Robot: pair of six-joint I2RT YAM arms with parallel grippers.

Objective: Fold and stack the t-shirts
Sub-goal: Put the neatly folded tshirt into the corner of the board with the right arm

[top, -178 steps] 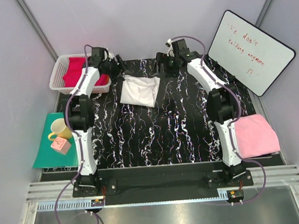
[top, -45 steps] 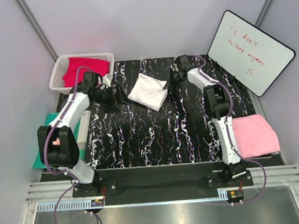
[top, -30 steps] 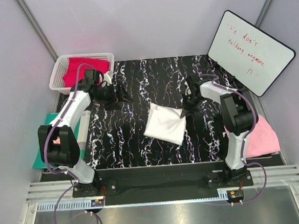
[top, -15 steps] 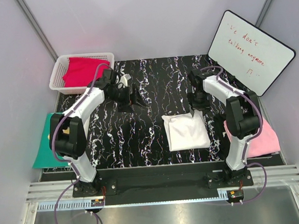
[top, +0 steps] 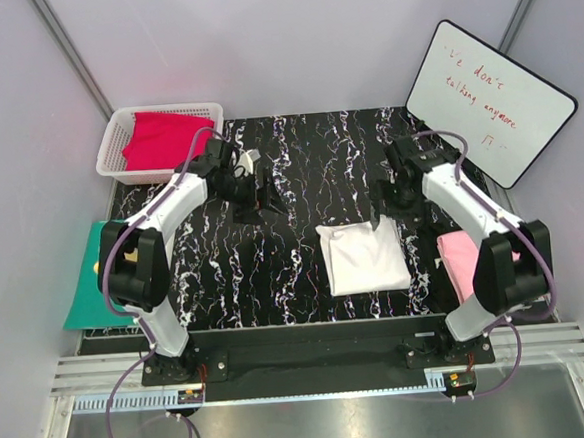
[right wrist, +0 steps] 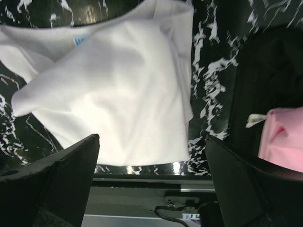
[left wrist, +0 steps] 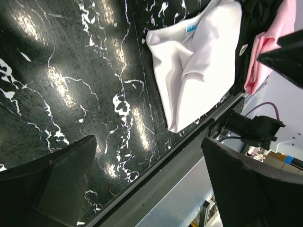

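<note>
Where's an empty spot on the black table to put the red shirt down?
The biggest bare patch of table is front-left, between the left arm and the white shirt. The far middle is bare too. The right side is crowded: white shirt, right arm, pink shirt.

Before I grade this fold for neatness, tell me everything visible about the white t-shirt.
The white t-shirt is soft, plain cloth folded into a rough, rumpled rectangle, a small blue neck label showing at one edge. It lies flat on the black marbled table, near its front edge, apart from the pink shirt.
</note>
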